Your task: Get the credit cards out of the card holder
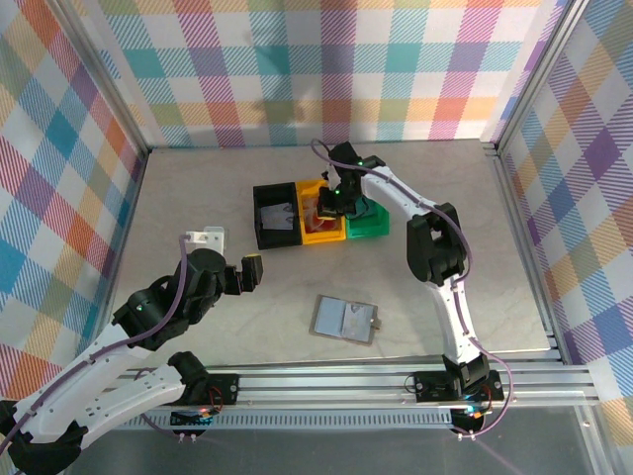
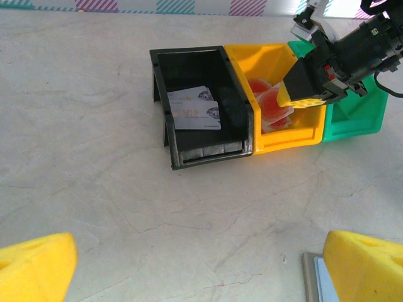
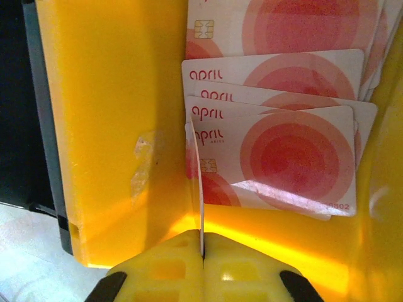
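Observation:
The card holder [image 1: 343,320] lies open on the table, pale inside up; its corner [image 2: 310,277] shows beside my left gripper's right finger. Several red credit cards [image 3: 283,151] lie fanned in the yellow bin [image 1: 323,235]. My right gripper [image 3: 203,248] hangs over that bin [image 2: 271,141], shut on one thin card [image 3: 199,189] that I see edge-on, standing upright against the bin's left wall. From the left wrist view the same gripper [image 2: 305,91] is above the red cards [image 2: 272,104]. My left gripper [image 2: 201,270] is open above bare table, left of the holder [image 1: 242,275].
A black bin [image 2: 189,154] left of the yellow one holds two greyish-white cards [image 2: 195,108]. A green bin [image 2: 352,119] stands on the right of the row. Checkered walls enclose the table, and a metal rail runs along its near edge [image 1: 326,374].

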